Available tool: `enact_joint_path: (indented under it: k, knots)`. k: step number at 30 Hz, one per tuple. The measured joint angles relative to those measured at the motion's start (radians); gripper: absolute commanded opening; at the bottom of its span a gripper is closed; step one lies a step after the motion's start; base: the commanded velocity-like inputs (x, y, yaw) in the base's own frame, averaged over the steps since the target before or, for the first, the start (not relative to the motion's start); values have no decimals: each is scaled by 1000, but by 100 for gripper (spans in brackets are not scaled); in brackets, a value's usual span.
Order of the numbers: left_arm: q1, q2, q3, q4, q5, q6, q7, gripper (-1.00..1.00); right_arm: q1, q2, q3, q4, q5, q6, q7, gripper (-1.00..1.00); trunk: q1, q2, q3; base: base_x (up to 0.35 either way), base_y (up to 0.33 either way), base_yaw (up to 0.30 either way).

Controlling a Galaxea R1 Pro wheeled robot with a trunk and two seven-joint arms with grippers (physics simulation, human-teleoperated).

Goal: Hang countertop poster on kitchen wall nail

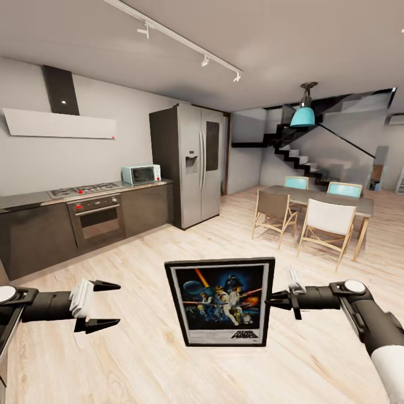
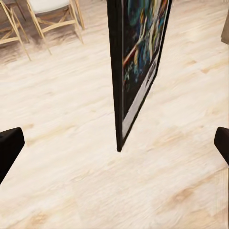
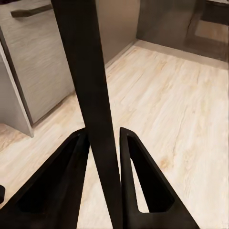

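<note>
Poster in hand, out in the kitchen, no nail picked yet.

You're facing the kitchen: the worktop (image 1: 33, 197) with hob and oven runs along the left wall, the fridge (image 1: 193, 163) stands past it, and the dining table (image 1: 359, 205) sits well off to the right. I can't make out a wall nail from here. The poster (image 1: 221, 303) hangs upright above the wood floor, clenched at its right edge by your right hand (image 1: 276, 300); the right wrist view shows the frame edge between both fingers (image 3: 143, 181). Your left hand (image 1: 101, 304) is released, grasping nothing, beside the poster but apart from it. The risk: a one-edge pinch may let the frame pivot or slip if you swing quickly or clip a cabinet.
</note>
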Motion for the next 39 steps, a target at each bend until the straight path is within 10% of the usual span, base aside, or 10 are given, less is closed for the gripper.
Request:
enact_joint_path:
  k: [5, 19, 26, 28, 29, 31, 39]
  knots:
    - [0, -11, 38, 61, 1, 1, 0, 100, 0, -8, -104, 4, -4, 5, -1, -100, 0, 0, 0, 0, 0, 0]
    - [0, -107, 82, 295, 7, 0, 118, 100, 2, -12, -198, 158, -6, 8, -72, -100, 0, 0, 0, 0, 0, 0]
    - [0, -206, 194, 500, 11, -60, 322, 100, 2, -11, -198, 215, -6, 116, -151, -100, 0, 0, 0, 0, 0, 0]
    - [0, -231, 253, 564, 11, -124, 346, 100, 7, -11, -198, 217, -6, 122, -157, -100, 0, 0, 0, 0, 0, 0]
    - [0, -256, 367, 707, 10, -240, 373, 100, 16, -8, -198, 239, -7, 128, -166, -100, 0, 0, 0, 0, 0, 0]
    - [2, -256, 409, 873, 9, -264, 463, 100, 17, -8, -198, 253, -6, 131, -233, -100, 0, 0, 0, 0, 0, 0]
    - [4, -237, 428, 1089, 13, -382, 530, 100, 16, -11, -200, 256, -7, 140, -259, -100, 0, 0, -3, 0, 0, 0]
